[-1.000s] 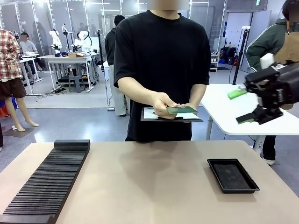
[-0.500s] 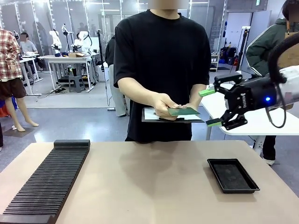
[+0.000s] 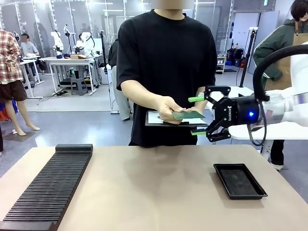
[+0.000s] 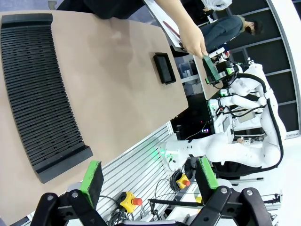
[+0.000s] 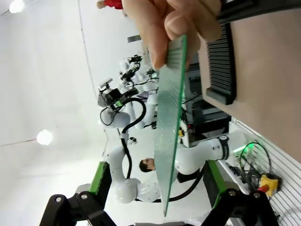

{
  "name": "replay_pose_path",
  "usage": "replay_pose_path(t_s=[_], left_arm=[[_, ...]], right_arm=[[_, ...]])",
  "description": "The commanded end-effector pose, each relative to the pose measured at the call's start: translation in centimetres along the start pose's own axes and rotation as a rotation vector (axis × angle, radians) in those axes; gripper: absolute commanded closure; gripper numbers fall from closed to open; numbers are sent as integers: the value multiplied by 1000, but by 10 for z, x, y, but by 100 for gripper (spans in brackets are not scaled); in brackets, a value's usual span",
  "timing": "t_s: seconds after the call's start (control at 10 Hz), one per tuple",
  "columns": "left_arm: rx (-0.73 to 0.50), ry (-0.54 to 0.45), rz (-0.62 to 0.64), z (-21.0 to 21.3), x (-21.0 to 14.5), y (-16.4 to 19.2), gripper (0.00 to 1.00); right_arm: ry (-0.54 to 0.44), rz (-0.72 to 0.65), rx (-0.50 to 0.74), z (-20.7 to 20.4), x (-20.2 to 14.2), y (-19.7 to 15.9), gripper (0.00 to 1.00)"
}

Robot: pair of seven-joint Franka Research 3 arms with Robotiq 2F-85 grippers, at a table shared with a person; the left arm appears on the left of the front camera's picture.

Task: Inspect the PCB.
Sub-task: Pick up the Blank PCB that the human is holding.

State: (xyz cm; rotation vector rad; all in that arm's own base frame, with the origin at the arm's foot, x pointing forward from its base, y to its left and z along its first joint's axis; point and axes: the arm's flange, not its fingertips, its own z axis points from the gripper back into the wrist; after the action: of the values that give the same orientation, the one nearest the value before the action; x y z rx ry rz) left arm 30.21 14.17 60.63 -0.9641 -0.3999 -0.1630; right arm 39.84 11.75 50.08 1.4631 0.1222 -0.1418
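A person across the table holds the PCB (image 3: 187, 114), a thin green board, flat in one hand above a clipboard (image 3: 159, 118). My right gripper (image 3: 197, 115) is open and level with the board, one green pad above its right edge and one below. In the right wrist view the PCB (image 5: 169, 127) appears edge-on, pinched by the person's fingers (image 5: 174, 23), and reaches down between the right gripper (image 5: 157, 179) pads without touching them. My left gripper (image 4: 149, 175) hangs open and empty high over the table, with the PCB (image 4: 209, 68) small and far off.
A long black slotted rack (image 3: 48, 187) lies along the table's left side. A black rectangular tray (image 3: 239, 180) sits at the right. A white table (image 3: 226, 103) stands behind the right arm, and other people stand farther back.
My right arm has swung in from the right edge toward the person, bringing its open jaws around the PCB's edge. The person's hands and the board have barely moved.
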Motion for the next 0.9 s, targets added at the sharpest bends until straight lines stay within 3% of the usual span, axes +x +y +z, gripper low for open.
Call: replay_pose_path(t_s=[0.0, 0.1, 0.4, 0.5, 0.6, 0.7, 0.8], left_arm=[[14, 1, 2, 0, 2, -2, 0], [14, 1, 2, 0, 2, -2, 0], [14, 1, 2, 0, 2, -2, 0], [14, 1, 2, 0, 2, -2, 0], [14, 1, 2, 0, 2, -2, 0], [14, 1, 2, 0, 2, -2, 0], [14, 1, 2, 0, 2, -2, 0]], right_arm=[[31, 19, 44, -10, 6, -2, 0], [40, 20, 49, -12, 6, -6, 0], [49, 39, 61, -12, 4, -9, 89], [46, 36, 60, -12, 4, -11, 100], [43, 37, 61, -12, 3, -11, 100], [46, 39, 61, -14, 4, -11, 85], [47, 43, 63, -14, 4, -11, 94]])
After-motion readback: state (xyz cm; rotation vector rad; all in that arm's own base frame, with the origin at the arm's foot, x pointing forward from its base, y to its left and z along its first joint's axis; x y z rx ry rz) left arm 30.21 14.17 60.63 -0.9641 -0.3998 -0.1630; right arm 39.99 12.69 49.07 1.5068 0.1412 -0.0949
